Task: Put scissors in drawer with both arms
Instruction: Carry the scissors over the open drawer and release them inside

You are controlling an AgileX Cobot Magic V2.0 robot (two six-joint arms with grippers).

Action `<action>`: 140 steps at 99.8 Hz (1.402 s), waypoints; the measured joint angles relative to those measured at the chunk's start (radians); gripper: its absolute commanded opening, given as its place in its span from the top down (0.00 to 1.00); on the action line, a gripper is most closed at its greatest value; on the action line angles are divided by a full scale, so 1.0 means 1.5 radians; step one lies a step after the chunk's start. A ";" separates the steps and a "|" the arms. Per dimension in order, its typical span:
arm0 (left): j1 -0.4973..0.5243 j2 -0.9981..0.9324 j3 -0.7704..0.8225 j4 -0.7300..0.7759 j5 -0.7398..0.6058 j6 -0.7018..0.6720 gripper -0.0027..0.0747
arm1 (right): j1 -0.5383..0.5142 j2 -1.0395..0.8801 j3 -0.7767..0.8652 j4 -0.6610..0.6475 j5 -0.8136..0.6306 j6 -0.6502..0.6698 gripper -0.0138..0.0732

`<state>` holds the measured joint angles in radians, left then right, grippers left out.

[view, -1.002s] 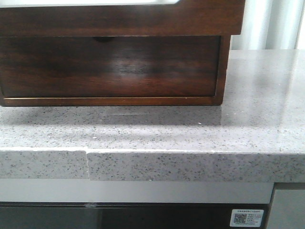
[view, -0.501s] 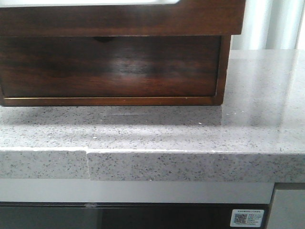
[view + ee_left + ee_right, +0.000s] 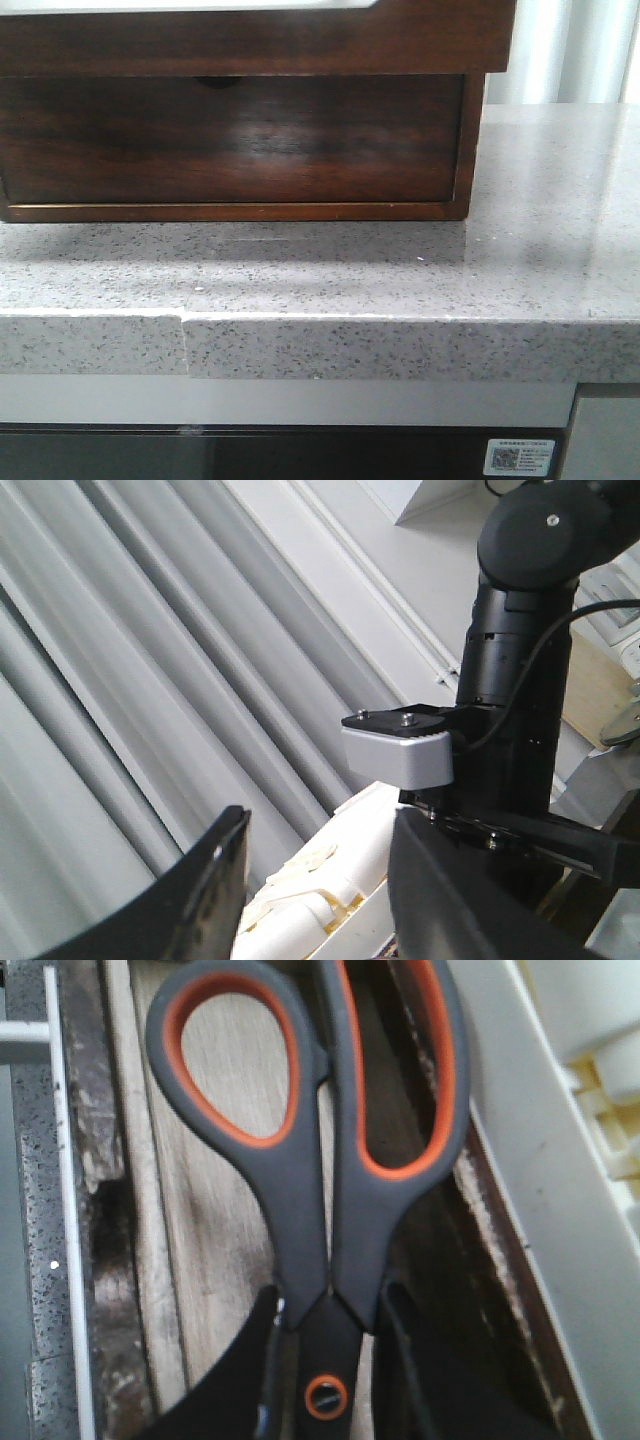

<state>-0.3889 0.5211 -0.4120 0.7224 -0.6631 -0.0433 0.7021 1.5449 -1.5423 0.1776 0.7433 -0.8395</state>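
Observation:
The scissors [image 3: 330, 1160], with grey handles and orange inner loops, fill the right wrist view. My right gripper [image 3: 330, 1345] is shut on them near the orange pivot screw, handles pointing away from the wrist. Pale and dark wood [image 3: 200, 1210] lies under them; I cannot tell whether it is part of the drawer. The front view shows the drawer [image 3: 240, 140], its front flush in the casing, with the finger notch [image 3: 215, 82] at its top edge. No arm or scissors appear in that view. My left gripper [image 3: 318, 825] is open and empty, held up facing grey curtains.
The wooden casing [image 3: 470, 150] stands on a speckled grey counter [image 3: 400, 270] with its front edge close to the camera. In the left wrist view, a black arm [image 3: 520, 660] and a white plastic piece [image 3: 340, 880] are close by. White plastic [image 3: 560, 1210] also borders the wood.

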 measured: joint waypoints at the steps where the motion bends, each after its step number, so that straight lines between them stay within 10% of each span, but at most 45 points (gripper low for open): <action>1: 0.000 0.000 0.000 0.000 0.000 0.000 0.57 | 0.001 0.000 0.000 0.000 0.000 -0.002 0.93; 33: 0.000 0.000 0.000 0.000 0.000 0.000 0.57 | 0.001 0.011 -0.003 0.000 0.003 -0.012 0.92; 62: 0.000 0.000 0.000 0.000 0.000 0.000 0.57 | 0.001 0.013 -0.004 0.000 -0.005 -0.015 0.59; 99: 0.000 0.000 0.000 -0.001 0.000 0.000 0.57 | 0.001 0.013 -0.004 -0.001 -0.013 -0.015 0.49; 120: 0.000 0.000 0.000 -0.001 -0.001 0.000 0.58 | 0.001 0.001 -0.004 -0.001 -0.005 0.001 0.52; 140: 0.000 -0.027 0.000 -0.001 0.007 -0.005 0.84 | 0.001 -0.051 -0.003 0.001 0.025 0.050 0.90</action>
<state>-0.3889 0.4803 -0.4120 0.7203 -0.6524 -0.0513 0.7037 1.4690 -1.5470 0.1795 0.7807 -0.7641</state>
